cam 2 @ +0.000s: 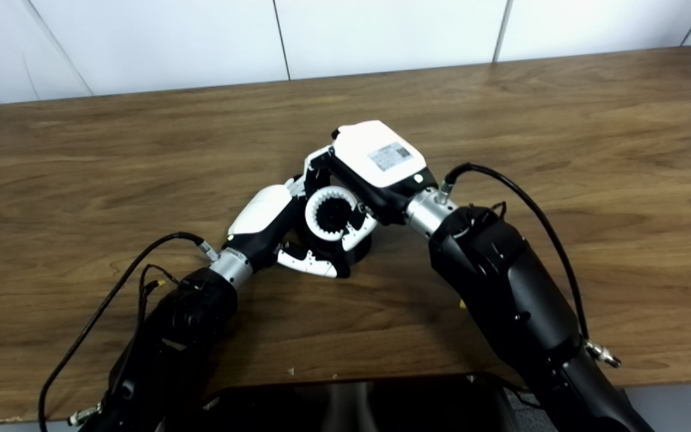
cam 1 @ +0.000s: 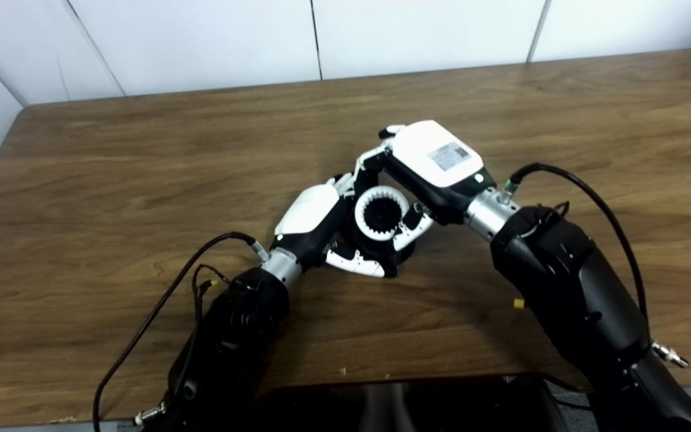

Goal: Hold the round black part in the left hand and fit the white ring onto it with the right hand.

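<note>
- Left eye view: both hands meet near the middle of the wooden table [cam 1: 141,168]. The left hand [cam 1: 312,225] curls its fingers around the round black part [cam 1: 384,217], cradling it from below and from the left side.
- The white toothed ring [cam 1: 364,217] sits around the black part's toothed centre, its inner teeth facing the camera.
- The right hand [cam 1: 432,162] reaches in from above and the right, its fingers pinching the ring's rim on both sides.
- Right eye view: the same cluster appears a little left of centre. The right hand's thumb [cam 2: 362,231] presses against the ring's lower right edge, while the left hand's fingers [cam 2: 309,262] wrap beneath the part.
- A black cable [cam 2: 519,198] arcs over the right forearm.
</note>
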You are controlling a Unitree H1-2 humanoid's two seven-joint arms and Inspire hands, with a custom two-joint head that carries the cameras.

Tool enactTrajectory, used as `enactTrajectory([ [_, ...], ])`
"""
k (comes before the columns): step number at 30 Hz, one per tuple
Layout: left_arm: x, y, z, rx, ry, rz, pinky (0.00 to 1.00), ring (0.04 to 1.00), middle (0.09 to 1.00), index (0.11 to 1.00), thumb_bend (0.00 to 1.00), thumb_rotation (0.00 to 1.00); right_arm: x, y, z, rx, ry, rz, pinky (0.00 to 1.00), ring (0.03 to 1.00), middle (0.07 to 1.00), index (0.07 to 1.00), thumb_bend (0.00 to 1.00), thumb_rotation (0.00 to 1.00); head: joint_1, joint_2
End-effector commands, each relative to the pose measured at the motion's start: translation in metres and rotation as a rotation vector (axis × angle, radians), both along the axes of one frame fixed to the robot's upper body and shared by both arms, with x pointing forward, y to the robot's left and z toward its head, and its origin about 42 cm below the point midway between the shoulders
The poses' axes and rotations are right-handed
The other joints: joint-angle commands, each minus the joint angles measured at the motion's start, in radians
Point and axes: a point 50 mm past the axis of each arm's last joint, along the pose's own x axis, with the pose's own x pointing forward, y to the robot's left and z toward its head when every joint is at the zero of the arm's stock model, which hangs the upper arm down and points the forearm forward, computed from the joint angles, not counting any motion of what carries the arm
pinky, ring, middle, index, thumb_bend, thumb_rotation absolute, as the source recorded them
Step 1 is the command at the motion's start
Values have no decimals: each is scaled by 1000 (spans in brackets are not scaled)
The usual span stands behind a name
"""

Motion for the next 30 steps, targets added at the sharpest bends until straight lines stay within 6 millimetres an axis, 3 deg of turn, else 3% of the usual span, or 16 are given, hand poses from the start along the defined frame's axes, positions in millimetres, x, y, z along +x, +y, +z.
enactTrajectory([
  [1,2,-10,10,-4,-22,-30,1000,1000,1000,681,1000,400,10,7,14,10,-56,16,860,651,465,514,526,11,2,0],
  [24,4,-7,14,10,-35,-28,1000,1000,1000,669,1000,415,17,2,8,-4,-18,-18,858,640,465,520,525,11,4,4],
  [25,4,-7,14,9,-35,-27,1000,1000,1000,667,1000,416,17,1,9,-5,-20,-17,844,638,470,518,526,11,4,4],
  [27,4,-6,14,8,-38,-25,1000,1000,1000,663,1000,415,16,-1,10,-25,-14,-18,836,652,569,504,522,111,5,5],
  [29,4,-6,14,5,-35,-23,1000,1000,1000,657,1000,413,15,-3,11,-52,-8,-20,828,670,650,639,744,271,3,5],
  [30,4,-6,14,6,-33,-22,1000,1000,1000,654,1000,414,14,-4,12,-60,-4,-21,826,677,680,682,804,312,3,5],
])
